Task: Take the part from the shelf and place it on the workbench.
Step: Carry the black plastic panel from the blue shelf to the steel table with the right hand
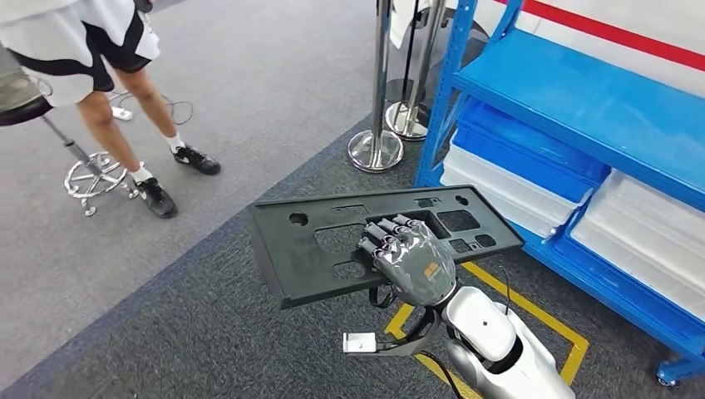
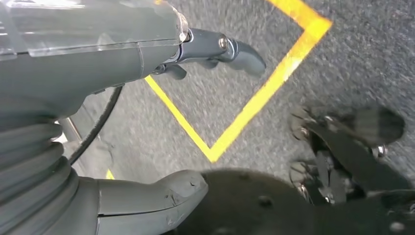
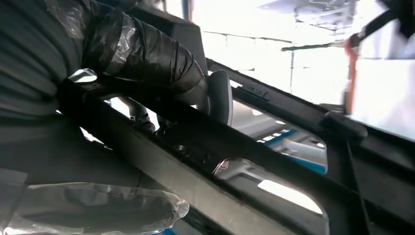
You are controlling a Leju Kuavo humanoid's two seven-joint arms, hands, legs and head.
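Half done, by judgement — black panel part already off the blue shelf, carried over the carpet beside it, grasped by right hand. Left hand hanging empty, fingers apart. Workbench placing remains.

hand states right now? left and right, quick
Left hand: holds nothing, fingers apart, hanging over the floor.
Right hand: grips the black panel part, clear of the blue shelf.
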